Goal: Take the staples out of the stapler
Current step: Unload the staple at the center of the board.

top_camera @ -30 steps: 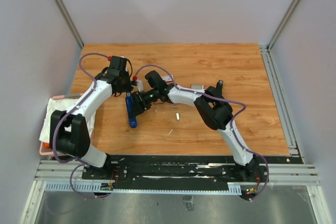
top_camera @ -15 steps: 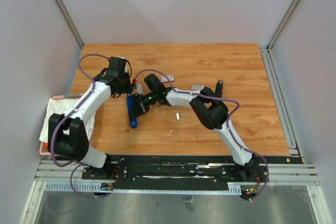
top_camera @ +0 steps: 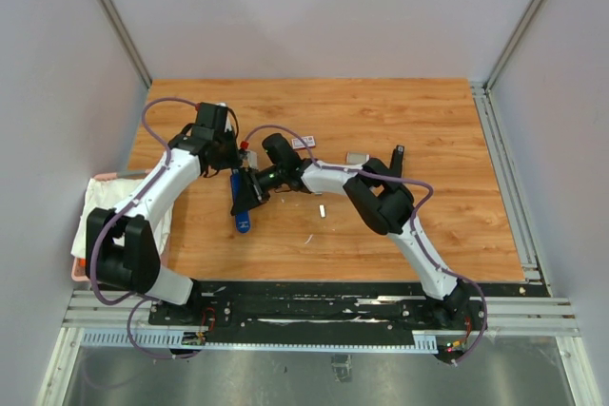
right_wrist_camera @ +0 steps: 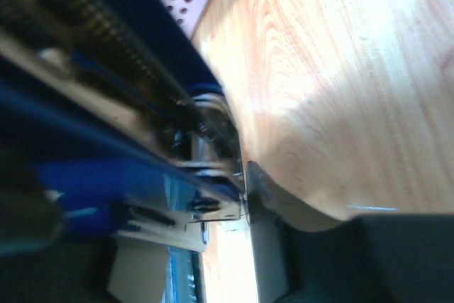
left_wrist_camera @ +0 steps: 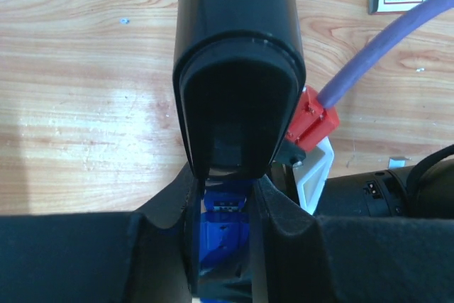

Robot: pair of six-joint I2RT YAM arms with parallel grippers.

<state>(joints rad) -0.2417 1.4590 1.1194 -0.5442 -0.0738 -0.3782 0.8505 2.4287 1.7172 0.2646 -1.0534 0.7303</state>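
The stapler (top_camera: 241, 204) is clamped by the left fingers (left_wrist_camera: 159, 218). The right fingers (right_wrist_camera: 319, 253) have nudged closer against its mechanism (partly open; whether still closing cannot be told). One strip of staples (top_camera: 323, 208) lies on the bench (top_camera: 428, 121); unloading seemingly unfinished.

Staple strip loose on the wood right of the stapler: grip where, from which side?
Probably straight from above, pinching the staple strip across its narrow width at mid-length: it lies flat and thin on the table.
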